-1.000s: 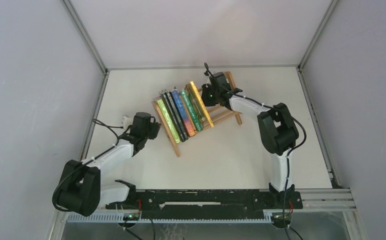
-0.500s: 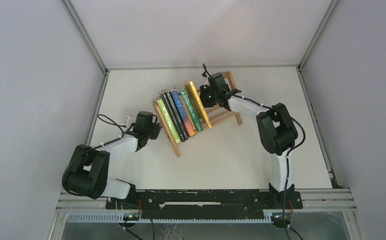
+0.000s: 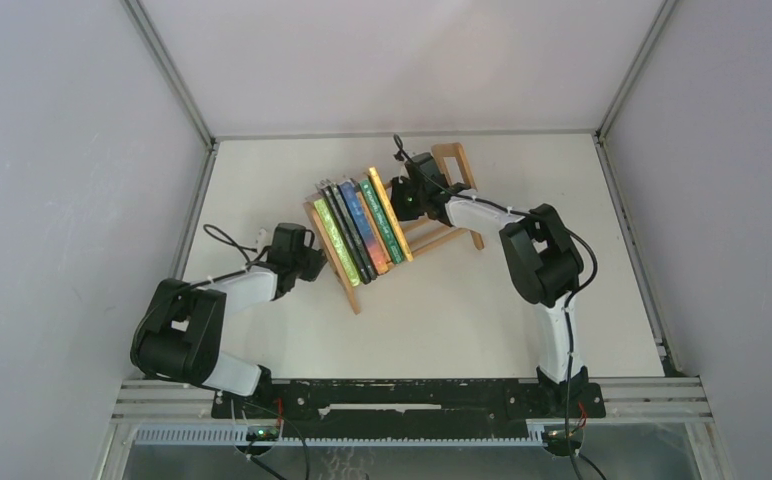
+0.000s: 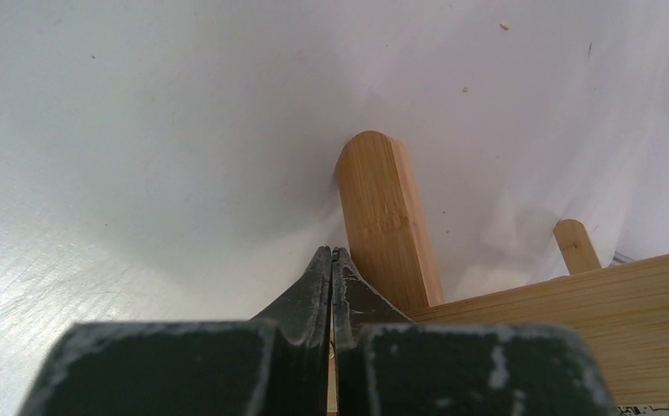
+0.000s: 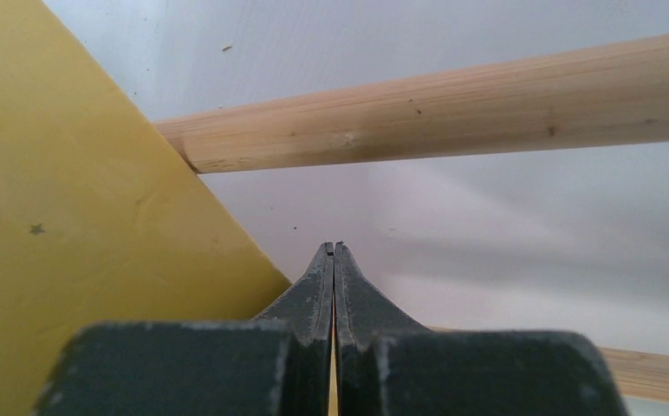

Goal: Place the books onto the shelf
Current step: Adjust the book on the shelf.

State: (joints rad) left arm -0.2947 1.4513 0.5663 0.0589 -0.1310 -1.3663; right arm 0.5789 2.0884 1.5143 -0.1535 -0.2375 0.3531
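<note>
Books [image 3: 360,228] stand in a row on the shelf [image 3: 454,158], seven of them leaning together at its left end. The shelf sits slantwise on the table [image 3: 442,310], nearer the far edge than the near one. My left claw [image 4: 332,252] is clenched on nothing, fingertips pressed together, low beside the shelf's left frame post [image 4: 387,217], on the side toward the table's left edge. My right claw [image 5: 334,246] is clenched empty too. Its tips are just beside the yellow-orange book [image 5: 71,260] at the right end of the row, with a bare slat [image 5: 452,117] of the shelf running past them.
</note>
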